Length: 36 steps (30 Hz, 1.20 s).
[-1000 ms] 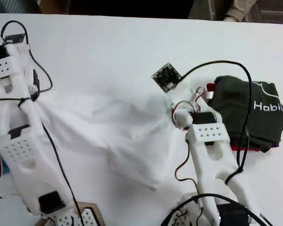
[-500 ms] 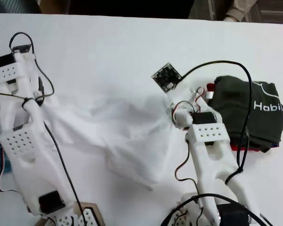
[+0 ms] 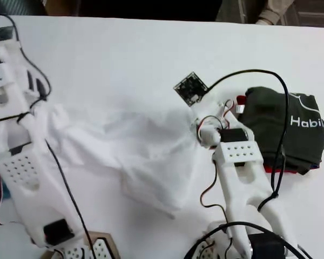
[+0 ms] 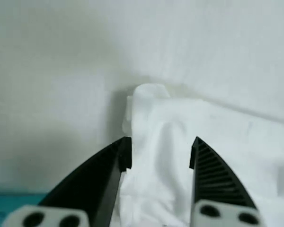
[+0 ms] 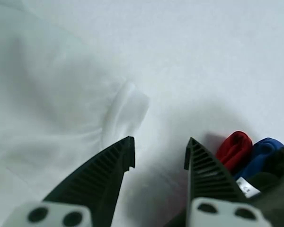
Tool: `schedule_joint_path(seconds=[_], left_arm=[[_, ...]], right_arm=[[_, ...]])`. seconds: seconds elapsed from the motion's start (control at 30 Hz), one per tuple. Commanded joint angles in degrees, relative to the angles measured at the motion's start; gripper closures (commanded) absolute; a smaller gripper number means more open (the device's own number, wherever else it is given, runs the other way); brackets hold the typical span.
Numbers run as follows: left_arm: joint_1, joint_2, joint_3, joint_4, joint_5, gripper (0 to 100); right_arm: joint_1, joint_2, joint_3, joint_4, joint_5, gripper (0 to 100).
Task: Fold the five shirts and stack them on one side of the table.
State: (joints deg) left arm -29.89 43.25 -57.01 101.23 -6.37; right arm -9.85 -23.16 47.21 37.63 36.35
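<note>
One white shirt point(image 3: 140, 148), rumpled, partly spread

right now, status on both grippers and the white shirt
Both open: left gripper straddles the white shirt edge, right gripper at its other end. Watch the folded stack, close beside right gripper.

A rumpled white shirt point(image 3: 135, 156) lies on the table point(image 3: 124, 54) near folded shirts point(image 3: 283, 129).
</note>
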Motion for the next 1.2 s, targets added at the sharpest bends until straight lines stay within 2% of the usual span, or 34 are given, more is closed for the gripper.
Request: schedule_joint_path(seconds=[0.0,0.17,0.33,0.53,0.63,0.83,0.93,1.03,1.17], left_arm=[[4.22,-0.97,0.31,-1.67,0.00,78],[3.34,6.86,0.13,-8.53,-0.18,78],[-0.88,12.40,0.13,-10.64,-0.26,78],[-0.88,13.71,-2.59,-13.10,0.00,78],[0.44,13.01,-7.34,-10.99,0.18,78],[4.04,12.04,-20.79,1.67,0.18,78],[4.40,10.73,-17.10,1.41,0.18,78],[5.63,8.44,-8.40,1.41,0.18,78],[7.30,3.25,2.33,1.23,-0.18,78]], right_arm=[[-0.22,-0.31,-0.79,0.40,-0.35,81.8],[0.13,-0.40,-0.79,2.07,-0.35,81.8],[0.13,-0.40,-0.88,3.12,-0.26,81.8],[-0.31,-0.04,-1.14,2.95,-0.35,81.8],[-0.40,0.13,-0.62,3.12,-0.44,81.8],[-5.49,0.04,4.04,3.03,-3.43,81.8],[-10.07,-0.04,4.04,3.03,-3.25,81.8],[-14.99,0.22,4.31,3.21,-3.16,81.7],[-21.49,0.22,3.25,8.84,-3.08,81.6]])
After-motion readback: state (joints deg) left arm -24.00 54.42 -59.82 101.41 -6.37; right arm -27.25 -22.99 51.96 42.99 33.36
